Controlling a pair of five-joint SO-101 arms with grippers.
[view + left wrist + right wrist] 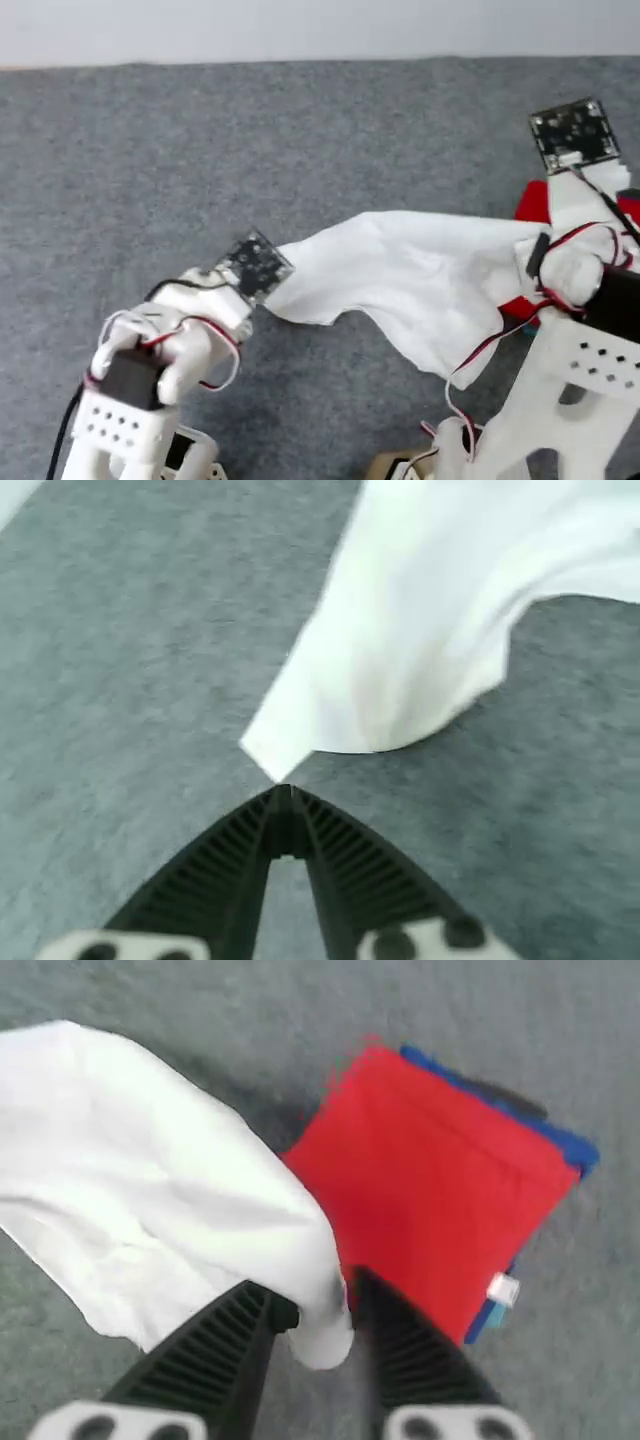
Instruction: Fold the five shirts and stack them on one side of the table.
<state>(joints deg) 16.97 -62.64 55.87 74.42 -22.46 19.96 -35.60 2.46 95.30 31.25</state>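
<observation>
White shirt (pixel 420 270) strung between both grippers, from table centre out to the right, with a sagging fold on its near side. Left gripper (pixel 283 798), near-left: jaws clenched, tips meeting on the shirt's left corner. Right gripper (pixel 320 1325): jaws opening on a bunched wad of the same shirt at its right end. Folded red shirt (pixel 430 1180) lies on a blue shirt (pixel 572 1146) at the right side, just beside that gripper. Grey table (pixel 200 150).

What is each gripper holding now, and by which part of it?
Only the left still holds the white shirt; the right is letting it go. The left gripper pinches one pointed corner; the right gripper is opening on a bunched fold at the opposite end.
</observation>
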